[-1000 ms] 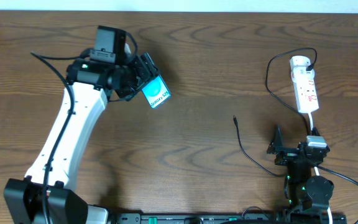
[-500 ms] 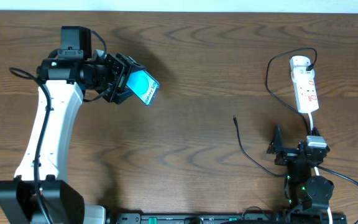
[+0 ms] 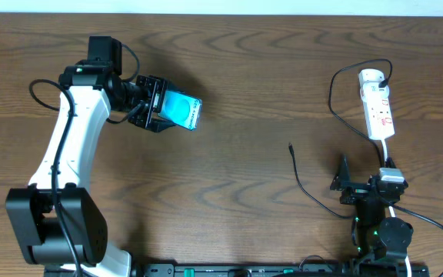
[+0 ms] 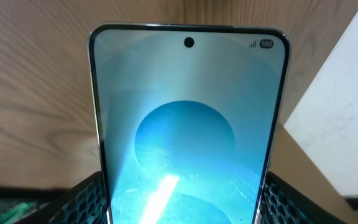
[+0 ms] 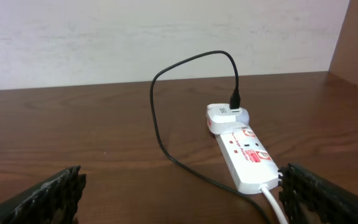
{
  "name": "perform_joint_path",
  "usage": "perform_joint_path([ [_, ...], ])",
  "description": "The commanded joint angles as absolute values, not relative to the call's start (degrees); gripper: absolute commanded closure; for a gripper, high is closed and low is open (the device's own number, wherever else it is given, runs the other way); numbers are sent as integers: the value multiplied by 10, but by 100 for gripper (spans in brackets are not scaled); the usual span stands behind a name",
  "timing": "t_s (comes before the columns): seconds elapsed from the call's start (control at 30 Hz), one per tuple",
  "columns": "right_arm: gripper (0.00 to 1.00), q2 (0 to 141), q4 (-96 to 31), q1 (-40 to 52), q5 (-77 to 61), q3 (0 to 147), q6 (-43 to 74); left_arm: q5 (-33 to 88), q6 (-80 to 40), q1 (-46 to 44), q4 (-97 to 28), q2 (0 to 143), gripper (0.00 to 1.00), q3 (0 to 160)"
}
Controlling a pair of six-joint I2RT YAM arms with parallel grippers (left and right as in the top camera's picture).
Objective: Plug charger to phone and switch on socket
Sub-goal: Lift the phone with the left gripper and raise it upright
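Observation:
My left gripper is shut on the phone, holding it off the table at the upper left, teal screen up. In the left wrist view the phone fills the frame between my fingers. The charger, a thin black cable, runs from a white adapter in the socket at the right; its free plug tip lies on the table mid-right. My right gripper is open and empty below the socket. In the right wrist view the socket and cable lie ahead of it.
The wooden table spans the view. The socket's white cord runs down to the right arm's base. The pale wall stands behind the table's far edge.
My left arm has swung with the phone, first left, then a little right, and has turned it; the phone now points right. The right arm, socket and cable have not moved.

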State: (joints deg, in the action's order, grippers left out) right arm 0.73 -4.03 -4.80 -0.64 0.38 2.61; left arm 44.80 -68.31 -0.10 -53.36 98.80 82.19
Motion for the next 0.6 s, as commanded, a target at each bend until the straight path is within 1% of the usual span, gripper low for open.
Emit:
perform_joint_path([
  [0.0,1,6,-43,-50,-10,3,34,502,-734,1,-530,995,93,819],
  [0.1,1,6,-43,-51,-10,3,33,538,-754,1,-519,996,93,819],
  [0.3,1,6,-43,-51,-10,3,34,646,-751,3,-505,996,93,819],
  [0.57,1,6,-43,-51,-10,3,34,658,-750,4,-505,996,93,819],
])
